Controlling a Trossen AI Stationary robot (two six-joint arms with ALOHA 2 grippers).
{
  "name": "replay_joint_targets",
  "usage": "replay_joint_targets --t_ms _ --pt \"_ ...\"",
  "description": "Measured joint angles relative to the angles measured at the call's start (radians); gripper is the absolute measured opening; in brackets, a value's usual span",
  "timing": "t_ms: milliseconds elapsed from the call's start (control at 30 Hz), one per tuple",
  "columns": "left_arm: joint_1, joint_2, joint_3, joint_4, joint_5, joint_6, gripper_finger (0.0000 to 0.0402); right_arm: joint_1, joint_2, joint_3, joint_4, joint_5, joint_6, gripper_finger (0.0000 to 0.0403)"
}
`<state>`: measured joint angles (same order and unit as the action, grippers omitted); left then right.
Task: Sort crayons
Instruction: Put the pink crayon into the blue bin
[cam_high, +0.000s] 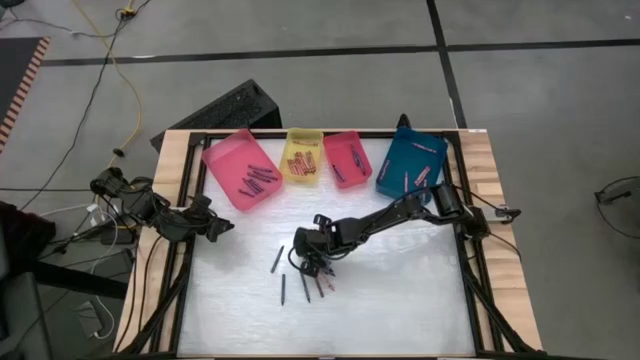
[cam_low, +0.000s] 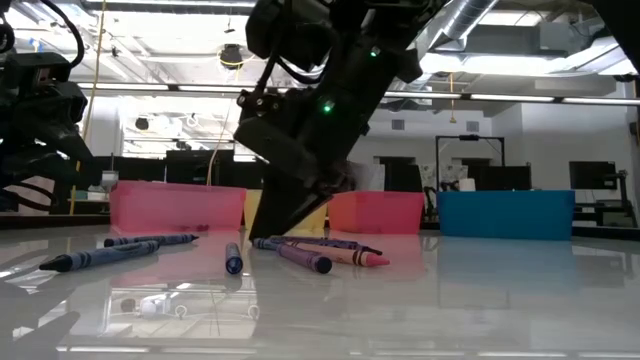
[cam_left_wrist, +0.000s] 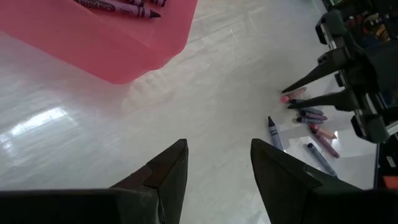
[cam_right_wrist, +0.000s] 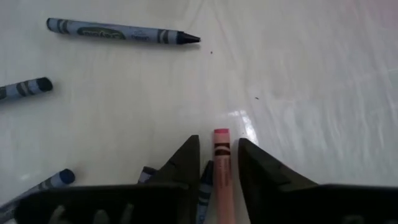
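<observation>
Several loose crayons lie flat on the white table around its middle: dark blue ones, a purple one and a pink one. My right gripper slants down over this small pile. It is open, one finger on each side of the pink crayon's end, with a narrow gap showing on both sides. My left gripper waits open near the table's left edge, holding nothing. More crayons lie in the trays at the back.
Four trays stand in a row along the far edge: pink, yellow, red and blue. A dark blue crayon and another lie left of the pile. The near edge of the table is bare.
</observation>
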<state>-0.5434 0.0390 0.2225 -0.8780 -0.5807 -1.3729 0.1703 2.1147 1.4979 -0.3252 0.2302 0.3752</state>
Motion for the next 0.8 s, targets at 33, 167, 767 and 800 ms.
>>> replay_joint_targets --t_ms 33,167,767,800 --pt "0.0 0.0 0.0 0.0 0.0 0.0 0.0165 0.0 0.0 0.0 -0.004 0.0 0.011 0.0093" --pt "0.0 -0.001 0.0 0.0 0.0 0.0 0.0165 0.0 0.0 0.0 -0.01 0.005 0.036 0.0059" --pt "0.0 0.0 0.0 0.0 -0.001 0.0 0.0165 -0.012 -0.03 -0.002 0.018 -0.007 0.067 0.0005" --pt "0.0 0.0 0.0 0.0 -0.001 0.0 0.0165 -0.015 -0.033 -0.002 0.014 -0.008 0.07 0.0005"
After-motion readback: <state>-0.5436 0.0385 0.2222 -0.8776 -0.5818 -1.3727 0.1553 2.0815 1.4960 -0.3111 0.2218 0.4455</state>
